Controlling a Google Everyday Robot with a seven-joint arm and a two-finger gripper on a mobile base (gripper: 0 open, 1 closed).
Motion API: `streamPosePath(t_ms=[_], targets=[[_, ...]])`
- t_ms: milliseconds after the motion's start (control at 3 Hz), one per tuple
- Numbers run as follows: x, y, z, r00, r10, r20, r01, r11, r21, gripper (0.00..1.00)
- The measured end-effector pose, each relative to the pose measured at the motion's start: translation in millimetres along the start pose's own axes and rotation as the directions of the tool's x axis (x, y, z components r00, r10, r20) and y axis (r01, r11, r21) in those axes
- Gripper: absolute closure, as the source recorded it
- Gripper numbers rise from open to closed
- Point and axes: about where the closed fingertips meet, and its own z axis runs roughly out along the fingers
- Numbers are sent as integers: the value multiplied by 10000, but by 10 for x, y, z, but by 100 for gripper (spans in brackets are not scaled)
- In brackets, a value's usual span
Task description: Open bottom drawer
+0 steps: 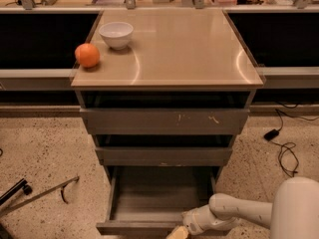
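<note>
A: Where is the bottom drawer (pixel 149 203)?

B: Lowest in the cabinet, pulled well out, its inside exposed; the opening looks largely done.

A: And the gripper (pixel 180 231)?

B: At the drawer's front edge, right of centre. Whether its jaws grip the front, I cannot tell.

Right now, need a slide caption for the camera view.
Gripper at the front edge of the pulled-out bottom drawer; an orange and a white bowl sit on the cabinet top.
</note>
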Motion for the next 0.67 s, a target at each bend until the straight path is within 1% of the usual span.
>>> streamPosePath(t_ms=[667], targets=[[48,11,30,9999,96,-67,-96,9999,-112,0]])
